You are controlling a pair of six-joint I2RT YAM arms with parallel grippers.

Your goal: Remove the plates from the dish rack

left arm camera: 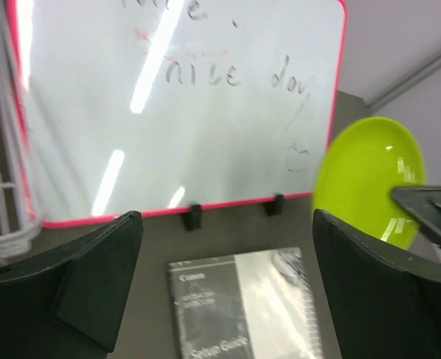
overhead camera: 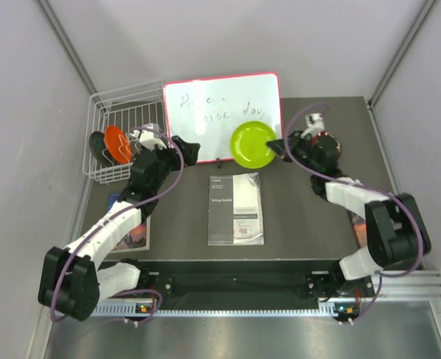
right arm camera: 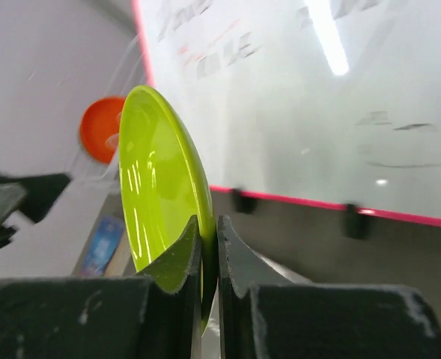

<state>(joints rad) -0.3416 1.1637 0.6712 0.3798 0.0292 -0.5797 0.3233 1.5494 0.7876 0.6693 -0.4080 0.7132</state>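
My right gripper is shut on the rim of the lime green plate and holds it above the table in front of the whiteboard. In the right wrist view the plate stands edge-on between my fingers. It also shows in the left wrist view. The white wire dish rack stands at the back left and holds an orange plate and a dark teal plate upright. My left gripper is open and empty, just right of the rack.
A red-framed whiteboard stands at the back centre. A grey setup guide booklet lies mid-table. Another booklet lies under the left arm. A small object sits behind the right wrist. Grey walls close in on both sides.
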